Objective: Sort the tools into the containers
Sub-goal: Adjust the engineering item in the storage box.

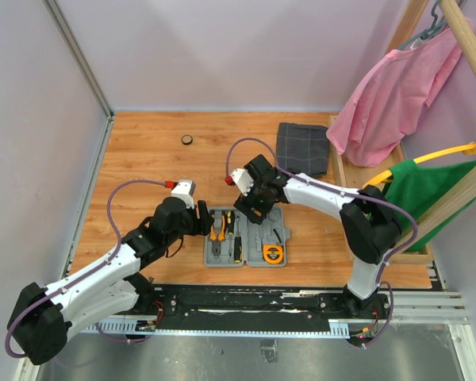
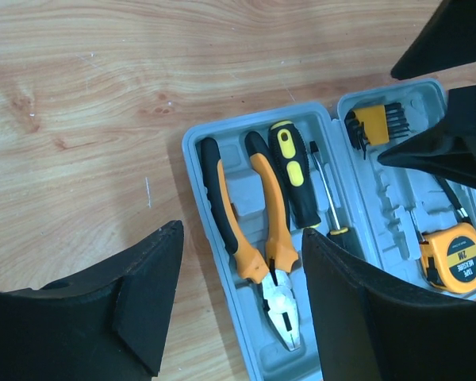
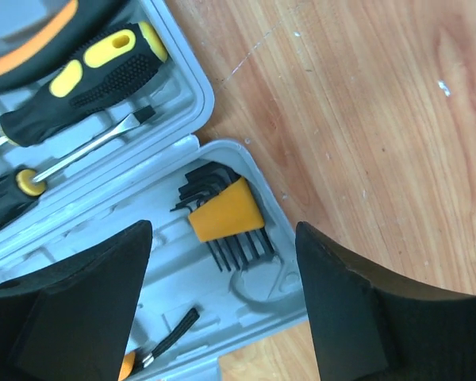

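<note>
At the near middle of the wooden table (image 1: pixel 151 151), from overhead: grey tool case (image 1: pixel 222 262) lying open, orange-handled pliers (image 1: pixel 216 230) in its left half, orange tape measure (image 1: pixel 273 254) at the near right corner. Left gripper (image 1: pixel 209 225) poised at the case's left edge, right gripper (image 1: pixel 258 213) over the far part of its right half. Folded checked cloth (image 1: pixel 302 148) well apart, far right.

Through the left wrist camera: fingers (image 2: pixel 127 317) spread wide, pinching nothing, with the pliers (image 2: pixel 258 238) lying between them below. Just right of the pliers, a yellow-and-black screwdriver (image 2: pixel 293 178), then a slim screwdriver (image 2: pixel 325 194); hex keys (image 2: pixel 377 125) and tape measure (image 2: pixel 452 258) in the other half.

Through the right wrist camera: fingers (image 3: pixel 79 317) likewise parted and empty, above the hex keys (image 3: pixel 222 214) in their orange holder, seated in a corner of the case (image 3: pixel 209 95). Both screwdrivers in the adjoining half.
</note>
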You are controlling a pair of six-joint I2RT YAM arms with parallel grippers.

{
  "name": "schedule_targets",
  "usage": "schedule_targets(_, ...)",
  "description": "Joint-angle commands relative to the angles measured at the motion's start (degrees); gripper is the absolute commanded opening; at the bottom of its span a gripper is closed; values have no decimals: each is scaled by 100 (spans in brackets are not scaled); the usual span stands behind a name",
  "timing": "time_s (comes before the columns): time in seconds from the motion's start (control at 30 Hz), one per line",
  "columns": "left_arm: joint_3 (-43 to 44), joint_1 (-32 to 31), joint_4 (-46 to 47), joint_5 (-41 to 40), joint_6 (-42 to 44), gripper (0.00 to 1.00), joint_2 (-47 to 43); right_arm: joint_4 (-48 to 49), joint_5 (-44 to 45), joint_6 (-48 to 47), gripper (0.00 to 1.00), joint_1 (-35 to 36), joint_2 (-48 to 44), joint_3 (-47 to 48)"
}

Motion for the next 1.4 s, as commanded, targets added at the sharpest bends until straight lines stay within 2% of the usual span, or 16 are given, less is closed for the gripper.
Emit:
schedule_targets(0.0, 175, 36, 71, -62, 24, 66, 6, 189, 249, 793, 74, -112, -699, -371)
schedule_targets(0.13, 145, 27, 114, -34, -24, 66, 30, 375, 880, 2004, 65, -130, -1172, -827)
schedule_targets(0.23, 134, 31, 135, -26, -86, 66, 110, 417, 962, 2819, 58, -133, -1404, -1132)
schedule_targets(0.4, 118, 31, 101, -121, -376, 60, 308, 496, 1097, 3619, 44, -132, -1522, -1412)
schedule_targets(0.53, 104, 44, 101, -218, -641, 57, 455, 504, 1194, 3787, 31, -202, -1409, -1357)
schedule_targets(0.67, 144, 111, -62, -480, -831, 55, 544, 573, 1109, 3841, 24, -318, -1280, -1286)
schedule_targets(0.93, 141, 228, -431, -919, -1033, 54, 535, 535, 1135, 3825, 18, -420, -1011, -1138)
schedule_targets(1.37, 96, 269, -316, -769, -966, 55, 936, 434, 1300, 3661, 15, -422, -692, -829)
